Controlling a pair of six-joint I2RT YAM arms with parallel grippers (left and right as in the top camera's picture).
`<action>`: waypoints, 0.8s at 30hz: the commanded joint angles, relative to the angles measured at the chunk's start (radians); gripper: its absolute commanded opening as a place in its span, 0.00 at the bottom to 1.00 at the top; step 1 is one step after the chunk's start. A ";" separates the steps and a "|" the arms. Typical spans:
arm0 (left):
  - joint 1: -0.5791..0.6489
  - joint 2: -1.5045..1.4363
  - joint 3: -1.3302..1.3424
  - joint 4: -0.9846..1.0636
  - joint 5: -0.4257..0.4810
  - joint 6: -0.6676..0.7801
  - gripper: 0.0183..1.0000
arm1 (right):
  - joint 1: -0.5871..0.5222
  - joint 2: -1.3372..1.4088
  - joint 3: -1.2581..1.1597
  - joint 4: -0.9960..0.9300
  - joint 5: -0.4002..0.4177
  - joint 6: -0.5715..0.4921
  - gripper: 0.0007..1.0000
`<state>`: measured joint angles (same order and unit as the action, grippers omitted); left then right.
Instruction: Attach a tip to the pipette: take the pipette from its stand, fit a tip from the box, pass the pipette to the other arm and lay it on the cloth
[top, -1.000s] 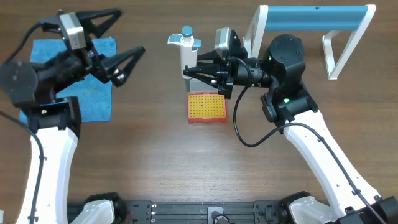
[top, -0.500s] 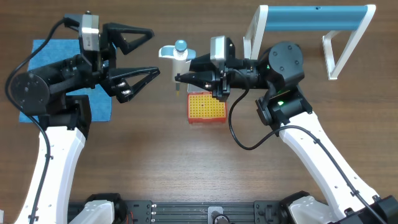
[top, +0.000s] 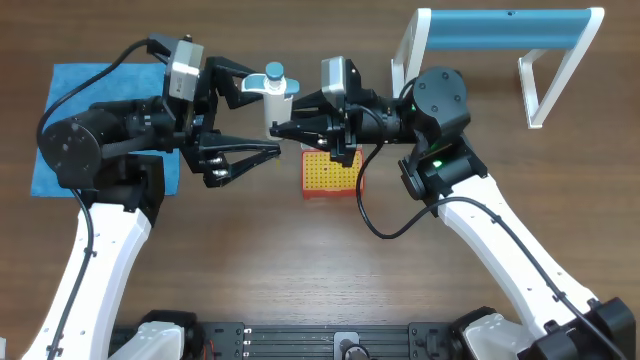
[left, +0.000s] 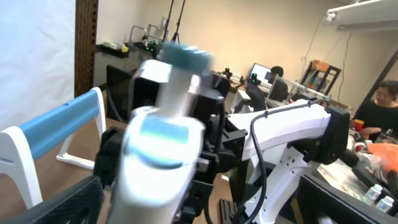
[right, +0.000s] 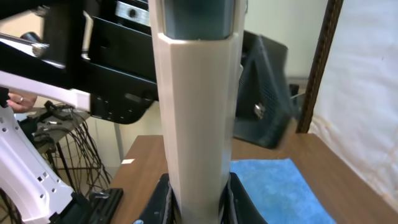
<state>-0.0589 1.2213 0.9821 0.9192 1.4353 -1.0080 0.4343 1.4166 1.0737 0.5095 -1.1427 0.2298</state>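
Pipette (top: 277, 100), where is it and what does it look like?
– It is lifted off the counter (top: 260, 260), up between the two arms and beside the tip box (top: 335, 178). It has a white body, a blue plunger cap at the top, and a hook sticking out sideways under the cap. In the right wrist view the body is a long pale shaft with a dark section higher up.

– Who has hold of it?
– The right gripper (right: 198, 186). Its fingers (right: 163, 193) are pressed against the two sides of the shaft, low down, with no gap to see.

– And the left gripper (top: 262, 112)?
– Its fingers (top: 245, 153) are spread wide, one on each side of the upper body of the pipette. They are near it, but I cannot tell whether they touch it. In the left wrist view the cap and a blue panel on the body show large and close.

– Is there a tip on the end?
– I cannot tell; the lower end is hidden behind the grippers.

– What else is around?
– The tip box is orange-red with yellow tips in rows, and the right gripper covers part of its far edge. The blue cloth (top: 48, 180) lies flat on the left, with much of it under the left arm. The white stand (top: 500, 28) with its blue bar is at the far right, well apart from the pipette.
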 joint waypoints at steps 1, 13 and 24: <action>-0.003 0.005 0.014 0.005 0.017 0.022 0.90 | 0.004 0.009 0.017 0.009 0.037 0.081 0.08; 0.000 0.005 0.014 0.005 -0.014 0.030 0.60 | 0.023 0.009 0.017 0.009 0.036 0.129 0.08; 0.000 0.020 0.014 0.005 -0.017 0.049 0.35 | 0.027 0.009 0.017 0.008 0.035 0.137 0.08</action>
<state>-0.0521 1.2430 0.9821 0.9146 1.4021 -0.9657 0.4644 1.4223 1.0737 0.5209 -1.1553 0.3386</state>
